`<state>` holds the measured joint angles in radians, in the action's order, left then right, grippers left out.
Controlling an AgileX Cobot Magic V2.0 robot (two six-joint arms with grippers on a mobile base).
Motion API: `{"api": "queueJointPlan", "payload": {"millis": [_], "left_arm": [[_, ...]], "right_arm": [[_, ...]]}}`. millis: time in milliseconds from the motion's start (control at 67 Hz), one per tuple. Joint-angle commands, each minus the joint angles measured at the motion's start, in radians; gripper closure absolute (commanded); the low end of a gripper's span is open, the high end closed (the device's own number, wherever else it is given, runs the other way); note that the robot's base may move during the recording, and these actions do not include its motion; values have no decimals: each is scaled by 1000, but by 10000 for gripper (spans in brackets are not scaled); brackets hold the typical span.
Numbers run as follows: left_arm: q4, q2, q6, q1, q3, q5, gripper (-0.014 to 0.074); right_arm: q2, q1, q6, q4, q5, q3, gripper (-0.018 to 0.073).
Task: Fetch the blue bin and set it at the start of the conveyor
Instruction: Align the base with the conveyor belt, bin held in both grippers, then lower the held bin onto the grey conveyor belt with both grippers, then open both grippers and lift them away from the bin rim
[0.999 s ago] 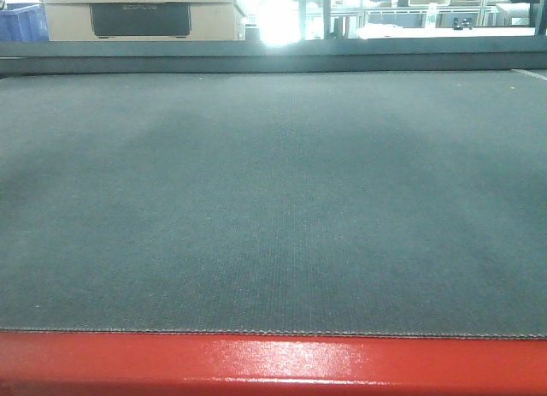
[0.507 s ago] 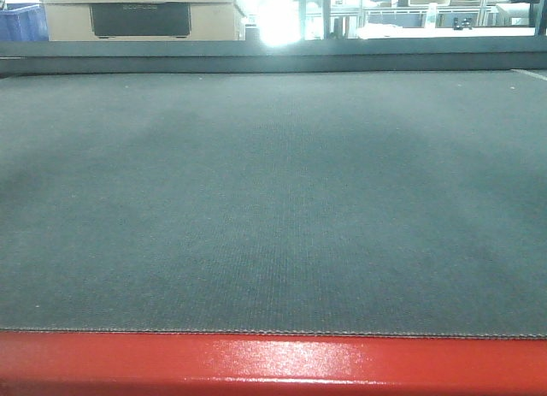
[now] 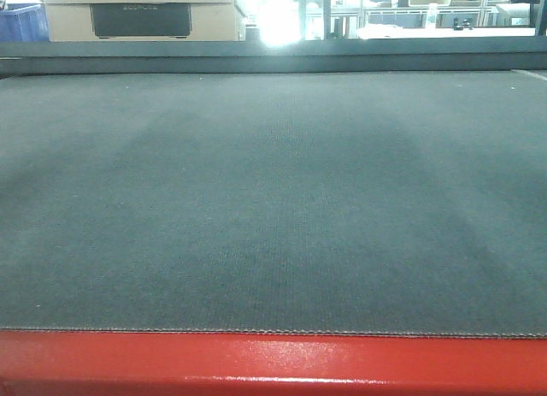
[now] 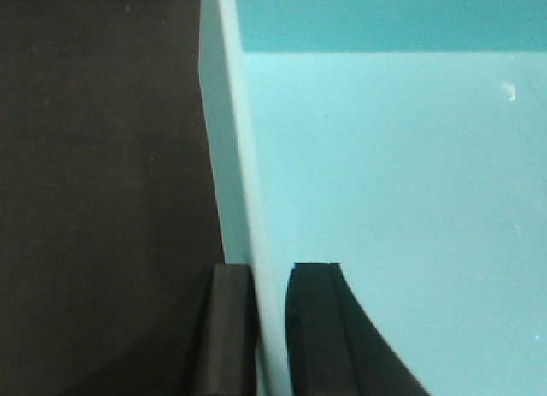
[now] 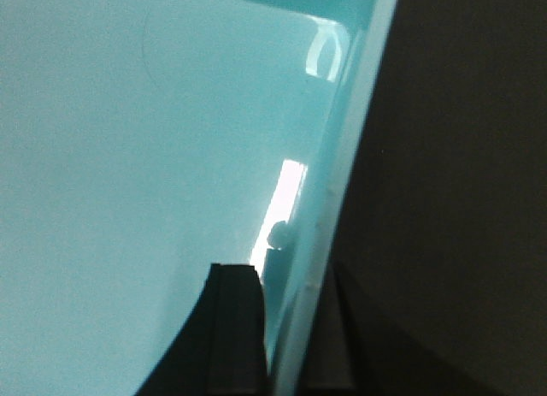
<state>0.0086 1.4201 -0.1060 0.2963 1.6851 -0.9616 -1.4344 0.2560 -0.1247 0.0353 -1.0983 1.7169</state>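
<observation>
The blue bin [image 4: 385,199] fills both wrist views, a pale turquoise tub seen from above into its smooth inside. My left gripper [image 4: 269,276] is shut on its left wall, one finger inside and one outside. At the opposite side, my right gripper [image 5: 286,276] clamps the bin's [image 5: 128,156] right wall the same way. Outside each wall lies a dark surface [image 4: 102,156]; whether the bin touches it cannot be told. The conveyor start [image 3: 273,199] spreads across the front view as a dark grey woven belt with a glossy red edge [image 3: 273,362] nearest me. Neither bin nor arms appear in that view.
Beyond the belt's far end runs a dark frame rail [image 3: 273,54]. Behind it stand a cardboard box [image 3: 141,11], a dark blue crate [image 3: 21,24] at the far left, and bright shelving [image 3: 427,11] at the back right.
</observation>
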Motion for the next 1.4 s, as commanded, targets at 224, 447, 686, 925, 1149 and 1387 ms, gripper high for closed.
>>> {"api": "queueJointPlan", "payload": {"millis": [224, 447, 686, 925, 1149, 1387], "left_arm": [[7, 91, -2, -1, -294, 298, 708], [7, 186, -2, -14, -406, 430, 708], [8, 263, -2, -29, -406, 443, 707], [9, 269, -2, -29, -402, 426, 416], [9, 238, -2, -29, -360, 388, 20], [26, 124, -2, -44, -307, 288, 205]], "right_arm": [[-208, -27, 31, -58, 32, -2, 711], [-323, -27, 30, -52, 101, -98, 711], [-361, -27, 30, -50, 152, -184, 711], [-357, -27, 30, -50, 148, -185, 500], [-325, -27, 30, -50, 140, -183, -15], [-216, -66, 30, -50, 128, -183, 80]]}}
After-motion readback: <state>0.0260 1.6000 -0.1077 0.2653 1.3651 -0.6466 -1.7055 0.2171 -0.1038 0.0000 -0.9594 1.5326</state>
